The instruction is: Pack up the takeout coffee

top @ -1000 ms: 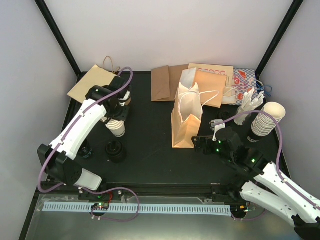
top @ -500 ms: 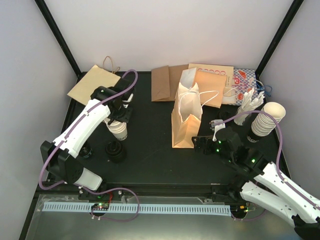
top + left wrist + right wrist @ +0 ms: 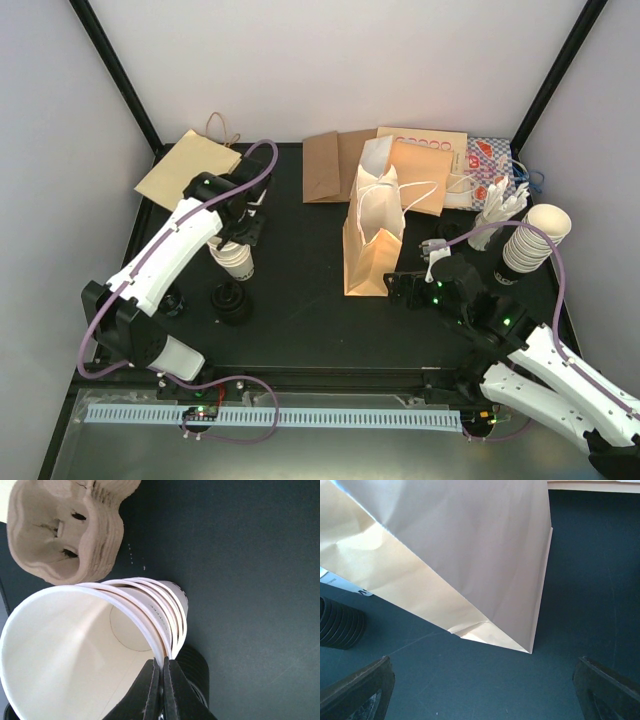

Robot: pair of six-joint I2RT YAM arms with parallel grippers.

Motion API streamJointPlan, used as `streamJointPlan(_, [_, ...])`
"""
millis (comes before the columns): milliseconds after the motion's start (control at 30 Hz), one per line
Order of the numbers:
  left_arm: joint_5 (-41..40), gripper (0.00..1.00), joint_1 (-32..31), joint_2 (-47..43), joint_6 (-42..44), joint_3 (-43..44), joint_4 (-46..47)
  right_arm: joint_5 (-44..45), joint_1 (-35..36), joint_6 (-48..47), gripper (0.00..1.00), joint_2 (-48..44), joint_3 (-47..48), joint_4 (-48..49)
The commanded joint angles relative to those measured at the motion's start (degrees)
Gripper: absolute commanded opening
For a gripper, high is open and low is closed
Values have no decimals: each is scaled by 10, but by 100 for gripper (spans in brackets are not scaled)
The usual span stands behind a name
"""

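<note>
No finished coffee, meaning a cream cup with a black sip lid on it, shows in any view; the parts lie separate. The closest thing to it is the top cup (image 3: 65, 645) of a nested cup stack (image 3: 237, 258), at the left of the overhead view on the black table (image 3: 300, 320). The left end effector (image 3: 161, 677) is closed tight, its fingers pinching that cup's paper wall at the rim. Just below the stack in the overhead view sits a black lid stack (image 3: 232, 300). A pile of brown pulp carriers (image 3: 65, 530) lies near the cups, at the upper left of the left wrist view.

The step appears to be freeing one cup. It would go best with a pull straight along the stack's axis and a slight twist, so the cup beneath does not ride up with it. The pinch should be light enough not to crease the rim.

At centre stands one open paper bag (image 3: 372, 235). The right end effector (image 3: 482, 695) waits at its foot, spread wide and holding nothing.

Counted: two cup stacks, the second stack (image 3: 535, 235) at the right edge. The left one shows at least five rims. There is one clear lid stack and one standing bag. Several flat bags overlap along the top edge, too overlapped to number.
</note>
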Motion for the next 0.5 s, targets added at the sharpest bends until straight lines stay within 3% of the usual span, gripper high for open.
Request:
streamJointPlan(0, [-33, 2, -6, -6, -7, 40, -29, 2, -1, 2, 100, -5, -4, 10])
streamJointPlan(467, [-16, 2, -8, -42, -3, 128, -68, 1, -1, 0, 100, 1, 2, 15])
